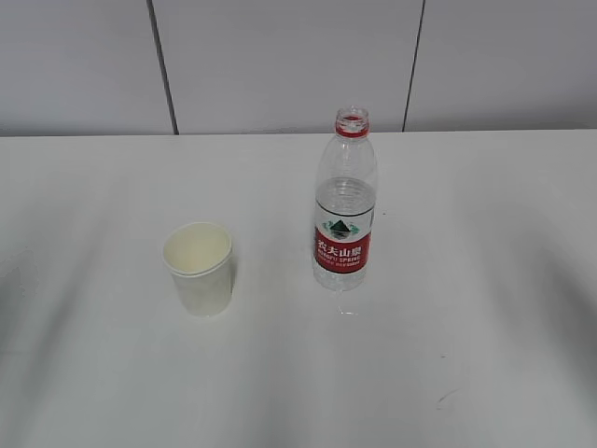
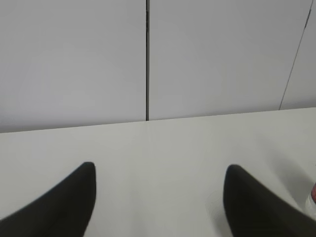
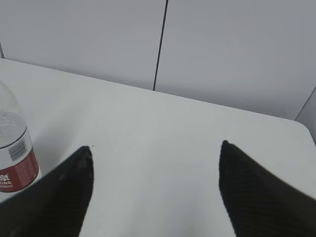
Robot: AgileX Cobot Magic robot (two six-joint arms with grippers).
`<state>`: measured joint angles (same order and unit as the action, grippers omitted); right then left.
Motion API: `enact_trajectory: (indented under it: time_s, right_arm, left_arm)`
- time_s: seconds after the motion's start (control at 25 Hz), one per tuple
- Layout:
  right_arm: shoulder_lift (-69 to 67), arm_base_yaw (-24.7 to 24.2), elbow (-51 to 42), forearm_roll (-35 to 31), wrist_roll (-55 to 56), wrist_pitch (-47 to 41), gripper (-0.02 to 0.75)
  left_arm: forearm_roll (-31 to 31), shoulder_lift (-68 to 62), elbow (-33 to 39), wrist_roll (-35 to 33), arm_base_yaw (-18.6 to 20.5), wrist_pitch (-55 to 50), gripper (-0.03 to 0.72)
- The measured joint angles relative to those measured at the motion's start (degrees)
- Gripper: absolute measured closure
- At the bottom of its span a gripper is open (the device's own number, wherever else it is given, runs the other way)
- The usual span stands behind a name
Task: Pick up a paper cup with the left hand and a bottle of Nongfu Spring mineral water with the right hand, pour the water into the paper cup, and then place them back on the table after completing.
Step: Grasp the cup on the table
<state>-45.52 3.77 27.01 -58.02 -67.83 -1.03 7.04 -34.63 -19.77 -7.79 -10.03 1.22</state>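
My left gripper [image 2: 159, 170] hangs with jaws spread wide, holding nothing; my right gripper [image 3: 155, 150] does likewise.

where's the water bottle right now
In the exterior view the water bottle stands upright, uncapped, on the table right of centre, with the paper cup to its left and apart from it.

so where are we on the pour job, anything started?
Nothing looks done. The white paper cup and the clear, uncapped plastic water bottle with the red label both stand upright and apart on the white table. Whether the cup holds water cannot be told. Nothing is in hand: the left gripper and right gripper are open and empty. Left: both grasps, the pour, setting down.
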Motion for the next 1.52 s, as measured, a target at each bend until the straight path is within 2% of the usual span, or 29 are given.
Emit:
enact_trajectory:
  time_s: [0.56, 0.64, 0.8, 0.88, 1.0, 1.52]
  right_arm:
    - [0.0, 0.0, 0.0, 0.4, 0.4, 0.2, 0.151]
    - [0.0, 0.0, 0.0, 8.7, 8.5, -0.9, 0.151]
    - [0.0, 0.0, 0.0, 41.6, 45.1, -3.0, 0.151]
    - [-0.1, 0.0, 0.0, 50.0, 53.5, -3.3, 0.151]
    - [-0.8, 0.0, 0.0, 53.3, 57.2, -1.6, 0.151]
    - [-12.8, 0.0, 0.0, 54.5, 59.5, 12.2, 0.151]
  left_arm:
    - [0.0, 0.0, 0.0, 0.0, 0.0, 0.0, 0.210]
    - [0.0, 0.0, 0.0, -0.1, 0.0, 0.0, 0.210]
    - [0.0, 0.0, 0.0, -0.1, 0.0, 0.0, 0.210]
    - [0.0, 0.0, 0.0, -0.1, 0.0, -0.1, 0.210]
    - [0.0, 0.0, 0.0, -0.1, 0.0, -0.1, 0.210]
    - [0.1, 0.0, 0.0, -0.1, 0.0, -0.1, 0.228]
